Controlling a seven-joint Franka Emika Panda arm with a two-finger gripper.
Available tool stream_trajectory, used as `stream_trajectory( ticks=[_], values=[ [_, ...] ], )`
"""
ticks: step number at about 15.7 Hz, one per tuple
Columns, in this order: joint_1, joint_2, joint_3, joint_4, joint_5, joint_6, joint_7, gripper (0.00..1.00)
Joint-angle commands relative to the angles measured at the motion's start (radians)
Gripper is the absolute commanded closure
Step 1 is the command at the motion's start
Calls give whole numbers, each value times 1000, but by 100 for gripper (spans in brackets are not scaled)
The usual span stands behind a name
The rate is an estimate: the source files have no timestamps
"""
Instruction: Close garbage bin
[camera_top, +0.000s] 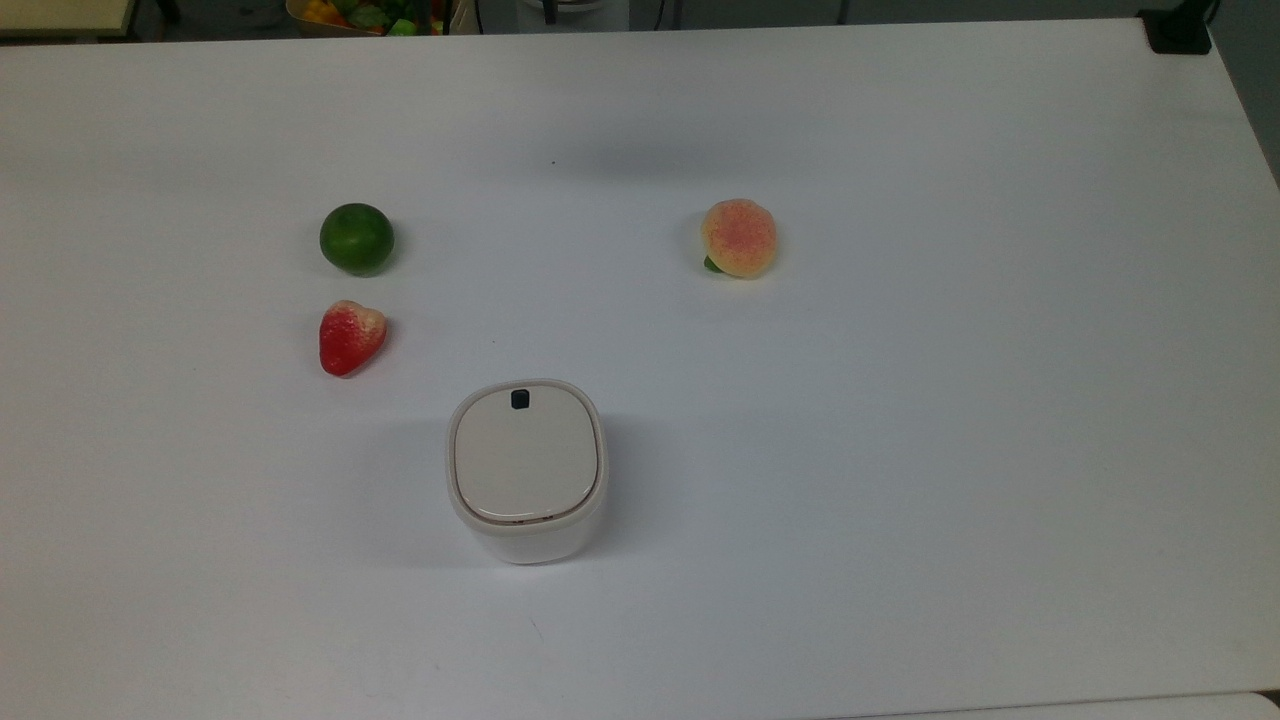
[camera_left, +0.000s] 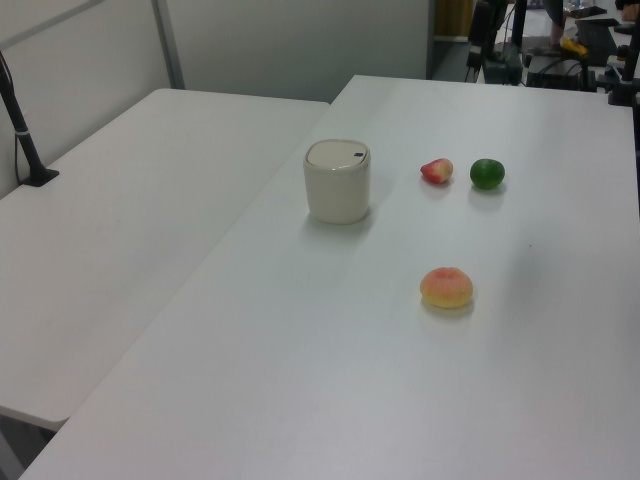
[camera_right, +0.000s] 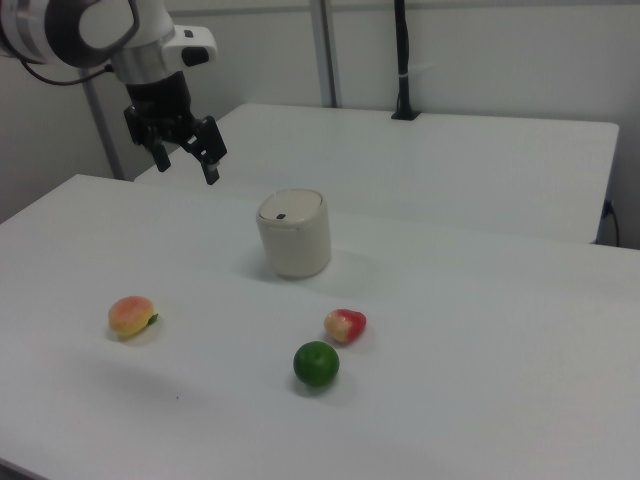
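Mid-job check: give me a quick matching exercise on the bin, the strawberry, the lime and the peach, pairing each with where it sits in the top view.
Things:
1. garbage bin
2. strawberry
3. lime
4. peach

Places in the top view:
A. alone on the top view's right of the table's middle
B. nearest the bottom edge, lid shut flat
C. directly above the strawberry
D. between the lime and the bin, up and to the top view's left of the bin

Pairs: 1-B, 2-D, 3-C, 4-A
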Motion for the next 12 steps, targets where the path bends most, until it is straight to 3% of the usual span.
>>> stream_trajectory(
  ticks=[1,12],
  values=[
    [7,-10,-7,-22,-16,27,-25,0],
    [7,-12,-7,-23,-14,22,-19,0]
  ],
)
